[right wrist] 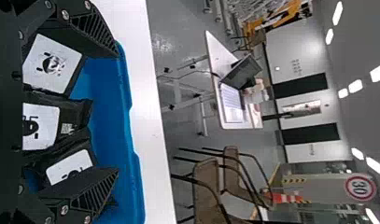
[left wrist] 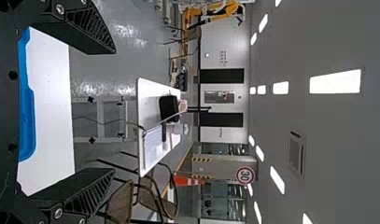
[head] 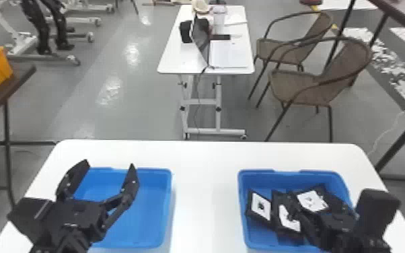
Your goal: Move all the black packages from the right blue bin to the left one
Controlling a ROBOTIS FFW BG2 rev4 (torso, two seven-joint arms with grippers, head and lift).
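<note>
"Inside the right blue bin (head: pixel 279 178), what are we dealing with?"

"At least three black packages (right wrist: pixel 75 109), leaning and lying over one another, with white labels (right wrist: pixel 47 123) facing up. The right gripper (right wrist: pixel 117 113) is over them, its jaws wide apart with nothing clamped."

"And the other arm?"

"The left gripper (head: pixel 109 164) is above the left blue bin (head: pixel 151 202), jaws open too, holding nothing. Both bins sit on the table (head: pixel 208 202)."

"How will those packages handle?"

"Light, I'd guess, and soft, with slack, creased wrapping that probably gives when squeezed. The skin looks a bit glossy, so it could slide."

"Where would you take hold?"

"Across the thicker middle of one, both sides pinched, rather than by a loose corner that might fold or slip out. Go gently, as I can't tell what's inside. They overlap, so lifting one could drag its neighbour."
</note>
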